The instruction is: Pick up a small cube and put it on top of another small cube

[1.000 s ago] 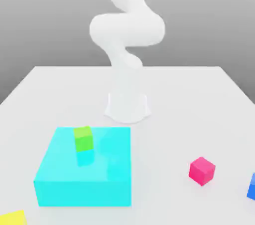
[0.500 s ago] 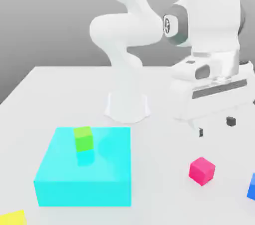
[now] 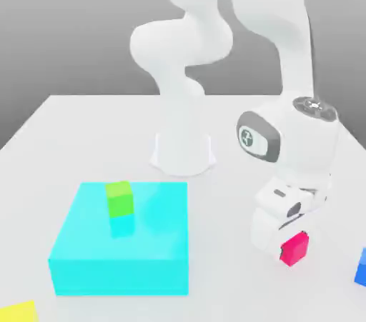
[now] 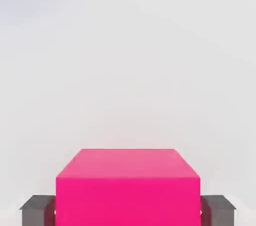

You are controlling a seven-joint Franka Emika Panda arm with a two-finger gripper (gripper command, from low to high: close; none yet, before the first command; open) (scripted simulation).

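A small pink cube (image 3: 294, 248) sits flat on the white table (image 3: 86, 142). A small green cube (image 3: 119, 198) sits up on a big light-blue block (image 3: 121, 260) — well apart from the pink one.

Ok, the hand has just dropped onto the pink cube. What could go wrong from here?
The hand has its fingers against the sides of the pink cube, which sits on the table. The grip looks low on the cube, so it might slip or tilt when lifted. The green cube stands on the raised cyan block, so a low carry could hit that block. The blue cube lies close by and might get nudged.
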